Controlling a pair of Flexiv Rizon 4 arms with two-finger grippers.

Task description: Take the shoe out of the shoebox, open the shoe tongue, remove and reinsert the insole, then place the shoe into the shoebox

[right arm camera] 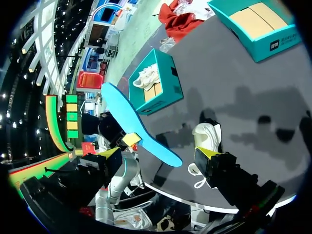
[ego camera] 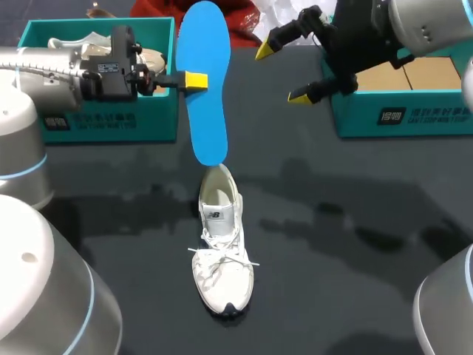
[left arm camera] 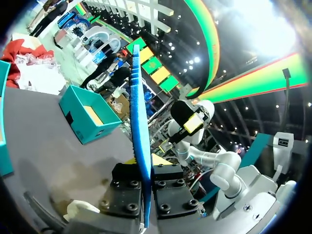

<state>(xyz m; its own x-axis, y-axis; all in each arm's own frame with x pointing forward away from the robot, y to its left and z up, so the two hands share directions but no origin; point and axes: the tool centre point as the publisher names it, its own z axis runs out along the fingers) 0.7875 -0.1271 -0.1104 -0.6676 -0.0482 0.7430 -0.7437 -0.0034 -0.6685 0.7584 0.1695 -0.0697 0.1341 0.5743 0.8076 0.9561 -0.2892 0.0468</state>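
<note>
Step in hand: insole out, reinsertion pending.

- Left gripper (ego camera: 194, 80), upper left of frame, is clenched on the blue insole (ego camera: 208, 111) at its edge. The left wrist view shows the insole edge-on between my fingers.
- The insole hangs upright at upper centre. Its lower end is just above the heel opening of the white shoe (ego camera: 222, 255).
- The shoe sits on the table at centre frame, heel toward the insole, laces loose.
- Right gripper (ego camera: 284, 74), upper right, has its jaws released and holds nothing. It is well apart from the shoe.
- Shoebox (ego camera: 399, 118) at upper right.

Next, by my judgement: tilt the insole and feed its lower end into the opening. The right gripper should probably steady the shoe so it doesn't slide.
</note>
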